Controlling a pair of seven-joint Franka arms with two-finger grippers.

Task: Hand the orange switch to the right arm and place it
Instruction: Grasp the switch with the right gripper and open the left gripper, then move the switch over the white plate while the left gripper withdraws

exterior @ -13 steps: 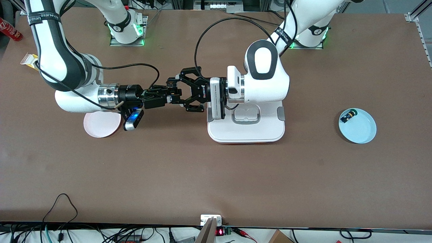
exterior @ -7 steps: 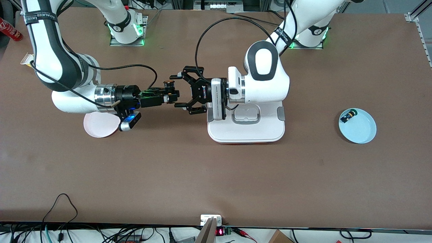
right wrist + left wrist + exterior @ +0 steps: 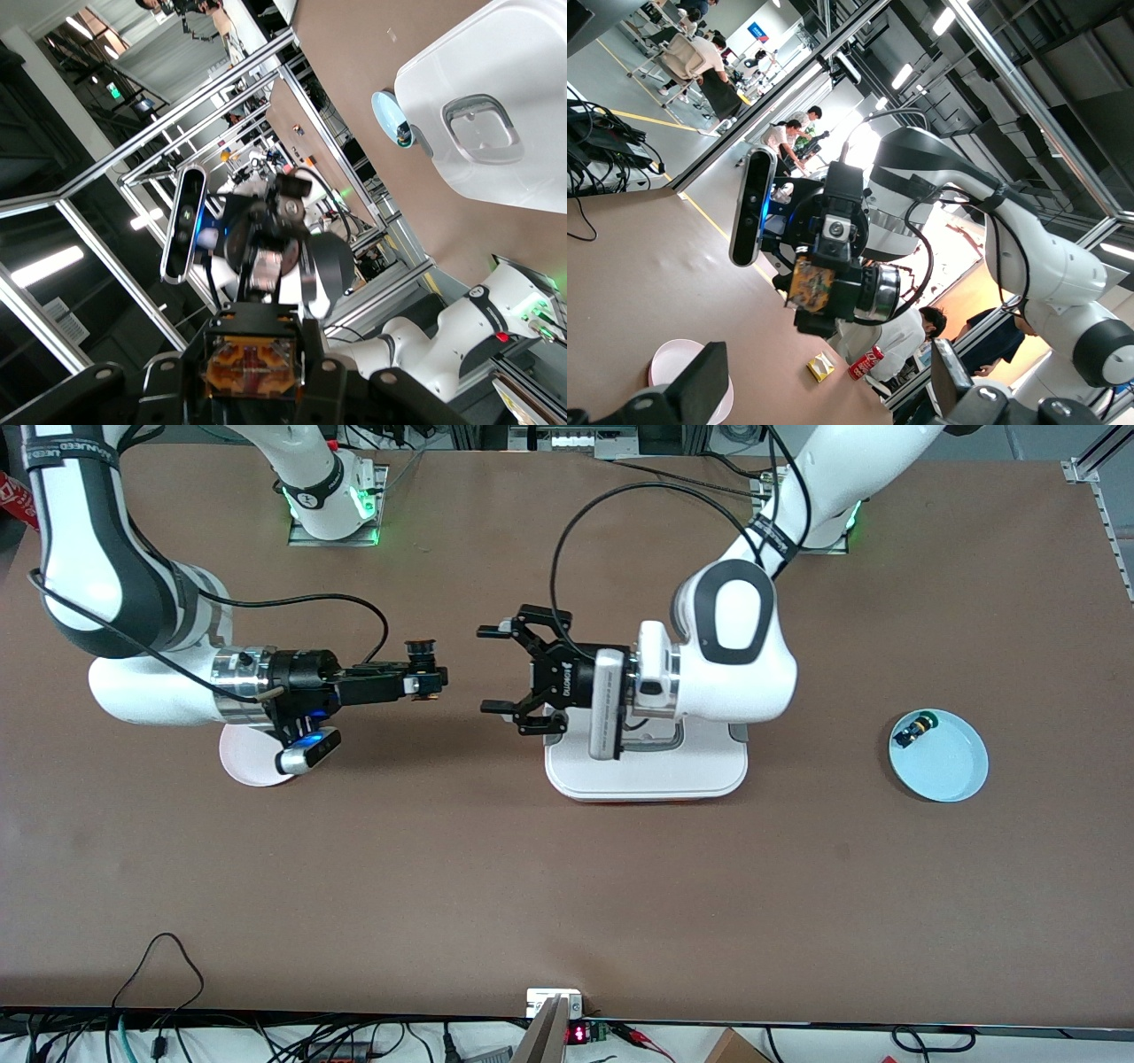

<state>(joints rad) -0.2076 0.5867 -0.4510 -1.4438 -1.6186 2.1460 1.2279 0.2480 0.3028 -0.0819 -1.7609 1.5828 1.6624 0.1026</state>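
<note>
The orange switch (image 3: 423,657) is held in my right gripper (image 3: 429,675), which is shut on it in the air above the table. In the right wrist view its tan-orange rear block (image 3: 252,365) sits clamped between the black fingers (image 3: 175,382). My left gripper (image 3: 487,670) is open and empty, facing the switch across a small gap, with its wrist over the white base. In the left wrist view the switch (image 3: 811,282) shows in the right gripper, well apart from my own fingers (image 3: 702,390).
A pink plate (image 3: 252,766) lies under the right wrist. A white base (image 3: 647,771) lies under the left arm. A blue plate (image 3: 948,766) toward the left arm's end holds a green-yellow capped switch (image 3: 912,731). A red can (image 3: 868,363) and a yellow packet (image 3: 821,366) lie at the right arm's end.
The left gripper's jaws spread and let go of the switch. The two arms drew apart, the right gripper carrying the switch toward the right arm's end.
</note>
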